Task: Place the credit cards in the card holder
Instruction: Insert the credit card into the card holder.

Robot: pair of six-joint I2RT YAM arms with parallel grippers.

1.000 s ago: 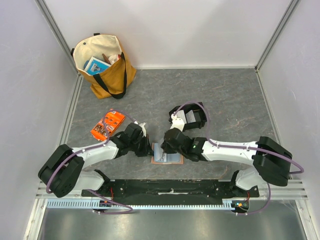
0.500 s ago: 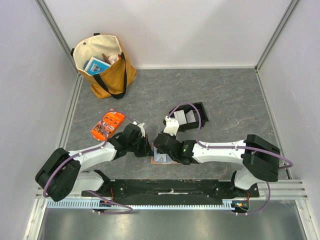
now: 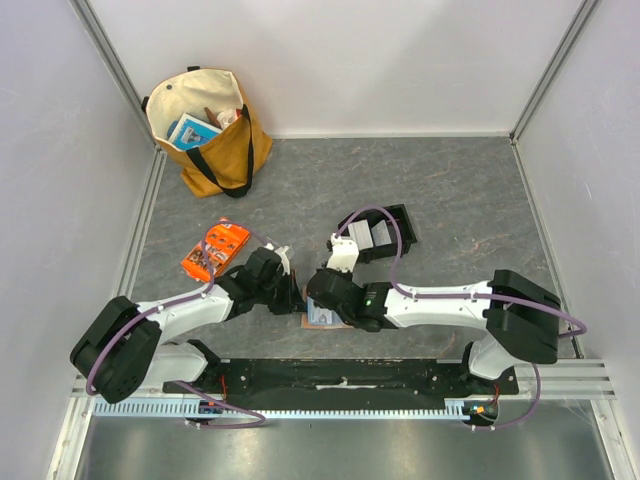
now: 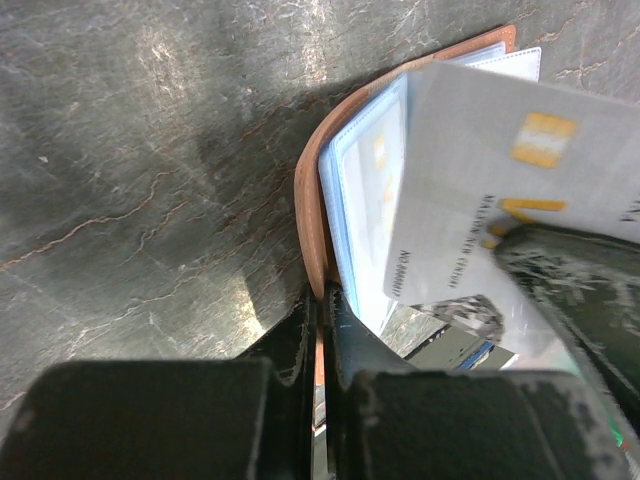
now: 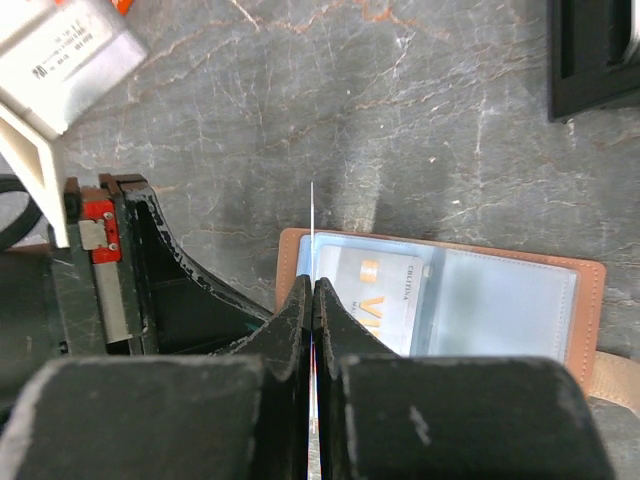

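card holder (image 3: 318, 321) — mostly covered overhead

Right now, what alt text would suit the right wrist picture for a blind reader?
The right gripper, shut on a card seen edge-on, holds it over one end of the open card holder on a grey table. A second card already sits in a slot there; the left gripper is beside that end.

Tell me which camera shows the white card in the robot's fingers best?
The left wrist camera. It sees the card face-on, with its gold chip and printing. The right wrist camera sees only its thin edge above the shut right gripper. From the top camera the arms mostly hide it.
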